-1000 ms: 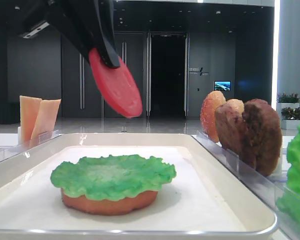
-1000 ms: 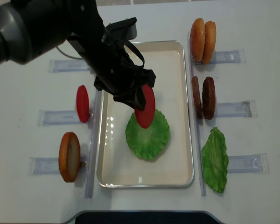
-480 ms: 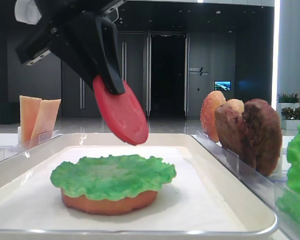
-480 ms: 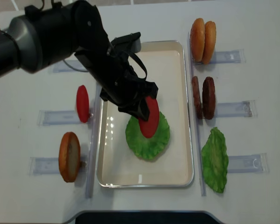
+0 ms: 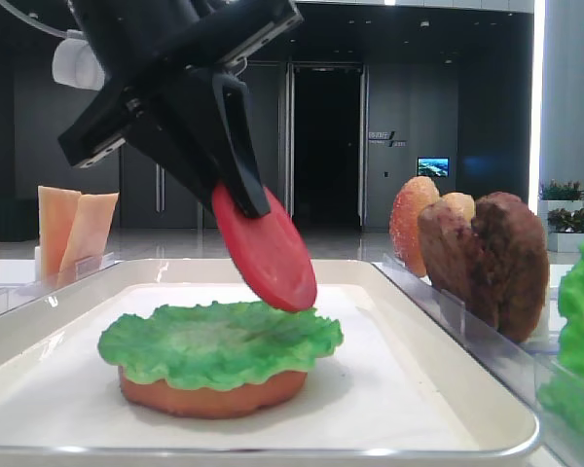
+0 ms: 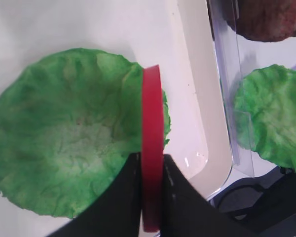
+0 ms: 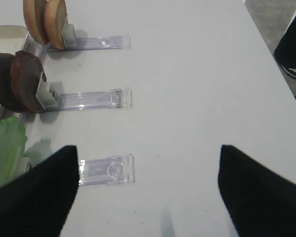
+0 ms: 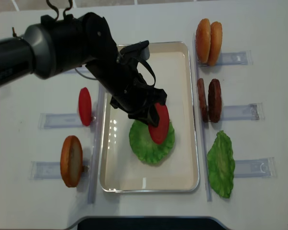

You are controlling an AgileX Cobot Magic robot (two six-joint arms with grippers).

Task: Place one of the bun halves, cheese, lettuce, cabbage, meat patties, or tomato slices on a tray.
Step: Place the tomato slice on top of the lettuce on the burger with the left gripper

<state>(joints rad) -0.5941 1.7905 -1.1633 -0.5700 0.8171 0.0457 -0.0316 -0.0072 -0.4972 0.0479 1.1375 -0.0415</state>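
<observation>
While a green lettuce leaf [image 5: 219, 341] lies flat on a bun half [image 5: 212, 391] near the front of the white tray [image 5: 438, 399], the left gripper [image 5: 241, 199] pinches a red tomato slice [image 5: 265, 248] by its top edge, tilted, with its low edge just over the leaf's right side. Farther off on the right, meat patties [image 5: 487, 261] and bun halves [image 5: 414, 224] stand on edge in a clear holder [image 5: 438, 302], and cheese slices [image 5: 73, 229] stand far left. The right gripper [image 7: 148, 192] hovers over the table [image 7: 197, 98] with its jaws spread wide, gripping nothing.
</observation>
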